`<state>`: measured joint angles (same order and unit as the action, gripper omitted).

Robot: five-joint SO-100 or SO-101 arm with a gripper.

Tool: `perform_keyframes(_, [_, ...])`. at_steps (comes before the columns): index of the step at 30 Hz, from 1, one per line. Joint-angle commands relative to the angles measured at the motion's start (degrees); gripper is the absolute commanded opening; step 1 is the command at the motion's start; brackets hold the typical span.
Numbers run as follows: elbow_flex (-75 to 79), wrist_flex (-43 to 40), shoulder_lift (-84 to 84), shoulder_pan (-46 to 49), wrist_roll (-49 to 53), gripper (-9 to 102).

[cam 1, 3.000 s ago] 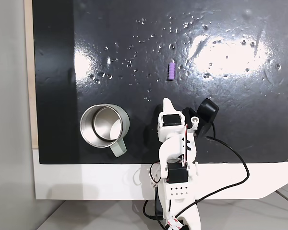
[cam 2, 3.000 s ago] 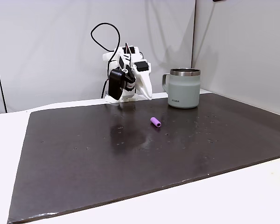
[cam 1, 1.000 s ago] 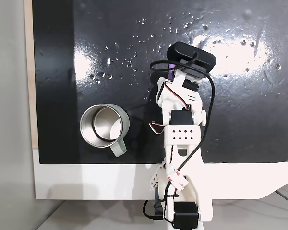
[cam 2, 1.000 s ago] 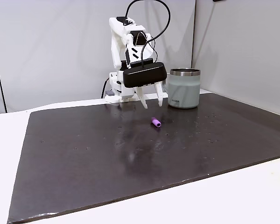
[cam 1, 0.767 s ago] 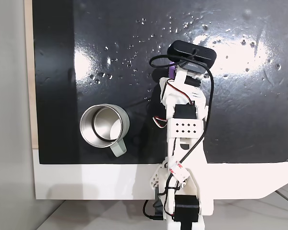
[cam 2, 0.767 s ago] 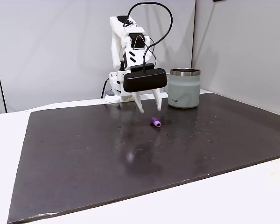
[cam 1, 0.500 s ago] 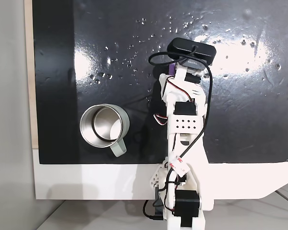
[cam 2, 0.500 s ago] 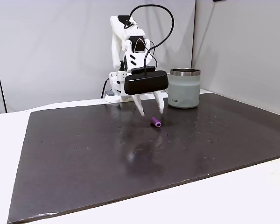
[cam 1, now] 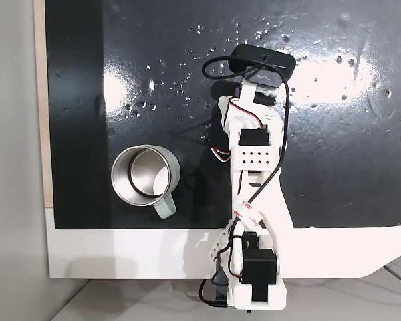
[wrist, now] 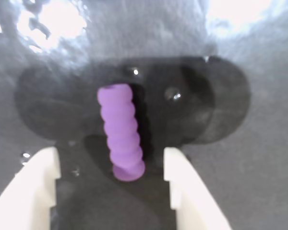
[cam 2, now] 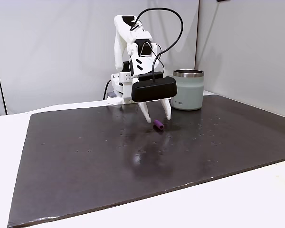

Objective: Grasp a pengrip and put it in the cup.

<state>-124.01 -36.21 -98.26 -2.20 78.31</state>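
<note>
The purple ribbed pengrip (wrist: 121, 132) lies flat on the black mat, its near end between my two white fingertips in the wrist view. My gripper (wrist: 111, 154) is open and the fingers stand apart from the pengrip on both sides. In a fixed view from the side, the gripper (cam 2: 159, 118) hangs just above the mat, straddling the pengrip (cam 2: 158, 125). The pale grey-green cup (cam 2: 187, 95) stands upright behind and to the right of it. From above, the cup (cam 1: 175, 172) sits left of the arm, its steel inside bare and its handle toward the mat's near edge.
The black mat (cam 2: 85, 161) covers most of the white table and has shiny spots and small specks. The black wrist camera (cam 1: 260, 61) and its cable cover the fingers from above. The arm's base (cam 1: 250, 267) stands off the mat's near edge.
The arm has stretched out from its folded pose and come down over the pengrip. The open fingers now flank it. Pengrip and cup have stayed put.
</note>
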Motion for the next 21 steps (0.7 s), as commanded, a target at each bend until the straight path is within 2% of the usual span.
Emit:
perform_keyframes(1, [3.3, 2.0, 0.3, -0.8, 1.5, 26])
perform_keyframes(12, [3.1, 4.1, 5.2, -0.4, 3.0, 19])
perform_keyframes(19, [3.3, 7.2, 7.6, 0.9, 3.2, 2])
perform_keyframes(21, [3.6, 7.1, 7.6, 1.1, 3.2, 1])
